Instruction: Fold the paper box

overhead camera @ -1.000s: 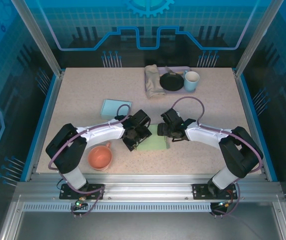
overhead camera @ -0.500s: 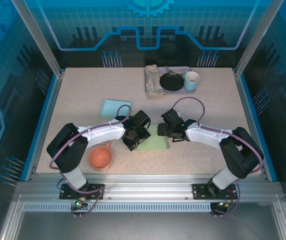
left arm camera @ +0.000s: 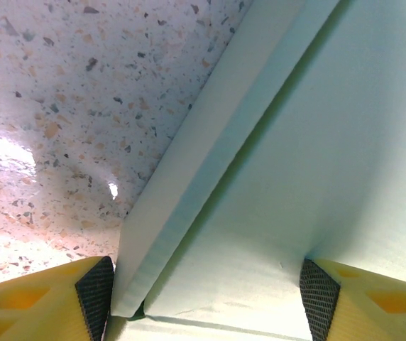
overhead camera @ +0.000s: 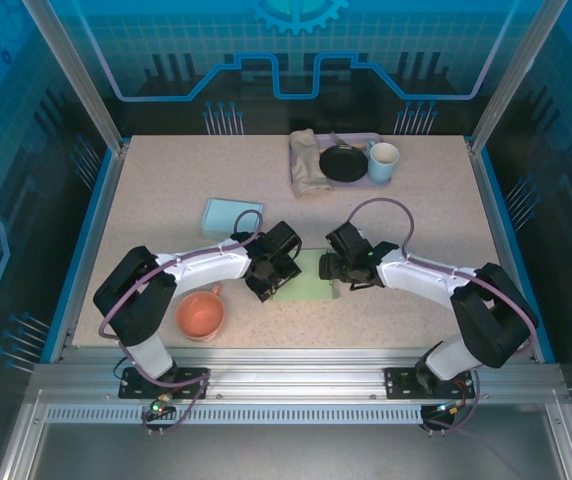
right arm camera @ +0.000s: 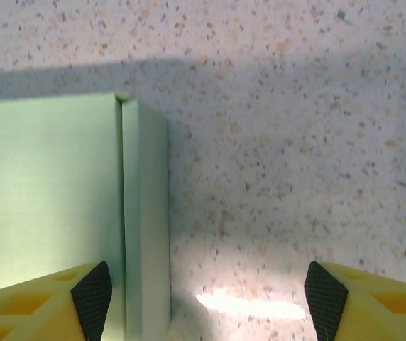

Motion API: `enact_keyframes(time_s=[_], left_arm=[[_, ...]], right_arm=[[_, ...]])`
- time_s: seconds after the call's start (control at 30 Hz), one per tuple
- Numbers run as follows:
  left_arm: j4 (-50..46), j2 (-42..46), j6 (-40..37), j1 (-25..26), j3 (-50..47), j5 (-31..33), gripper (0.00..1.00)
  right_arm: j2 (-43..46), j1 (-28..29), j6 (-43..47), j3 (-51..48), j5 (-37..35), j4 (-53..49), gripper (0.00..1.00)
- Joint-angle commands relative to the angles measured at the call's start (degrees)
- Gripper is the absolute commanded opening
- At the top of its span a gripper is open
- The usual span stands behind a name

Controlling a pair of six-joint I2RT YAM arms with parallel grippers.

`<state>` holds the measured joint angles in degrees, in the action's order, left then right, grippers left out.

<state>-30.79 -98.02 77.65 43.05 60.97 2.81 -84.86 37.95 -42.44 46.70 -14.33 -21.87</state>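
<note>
**Side Walls in Hand: Left Claw Holding, Right Claw Open at the Box Edges**

Nearest you, an orange cup (overhead camera: 200,314) stands on the counter (overhead camera: 166,180), left of the work and apart from it. Disregard it.

Just beyond, the paper box (overhead camera: 306,283) lies low at the middle of the counter, between the two arms. The left claw (left arm camera: 206,291) is closed on the box's left edge. In the left wrist view its pads (left arm camera: 95,288) straddle the left side strip (left arm camera: 189,163) and part of the main panel, from which a crease sets the strip off. It holds the box steady.

The right claw (right arm camera: 208,288) is spread, at the right edge. One pad sits over the green panel and the other over bare counter, with the narrow right side strip (right arm camera: 146,213) between them. That strip stands upright.

Treat the step in hand as gripping the side walls. The box already has a closed form, with its top panel down and side walls up. The next move calls for only the right claw to close, at the right edge. Keep the left claw still so the box does not slide.

Farther back, a pale blue sheet (overhead camera: 232,214) lies left of centre. At the far edge, a tray (overhead camera: 356,137) carries a cloth (overhead camera: 306,165), a black dish (overhead camera: 343,163) and a light blue mug (overhead camera: 383,160).
</note>
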Motion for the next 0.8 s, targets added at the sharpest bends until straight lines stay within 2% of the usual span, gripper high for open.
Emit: enact_keyframes(time_s=[0.0,0.13,0.37,0.6,0.77], left_arm=[[-2.67,-1.66,-0.92,0.34,-1.3,2.73,0.73],[-3.29,-1.63,-1.33,0.29,-1.33,3.17,0.73],[-3.49,-1.56,-1.48,0.28,-2.02,3.49,0.73],[-3.62,-0.98,-1.71,0.29,-2.61,3.94,0.73],[-3.8,-0.94,-1.89,0.32,-3.0,4.09,0.73]], right_arm=[[2.94,1.68,-0.41,-0.97,0.86,-4.58,0.75],[4.84,3.26,-2.18,-2.26,1.91,-4.39,0.75],[5.81,3.62,-5.64,-5.3,7.69,0.49,0.69],[4.83,3.55,-7.45,-6.33,13.05,4.84,0.51],[5.06,3.87,-7.54,-6.23,12.99,4.14,0.41]])
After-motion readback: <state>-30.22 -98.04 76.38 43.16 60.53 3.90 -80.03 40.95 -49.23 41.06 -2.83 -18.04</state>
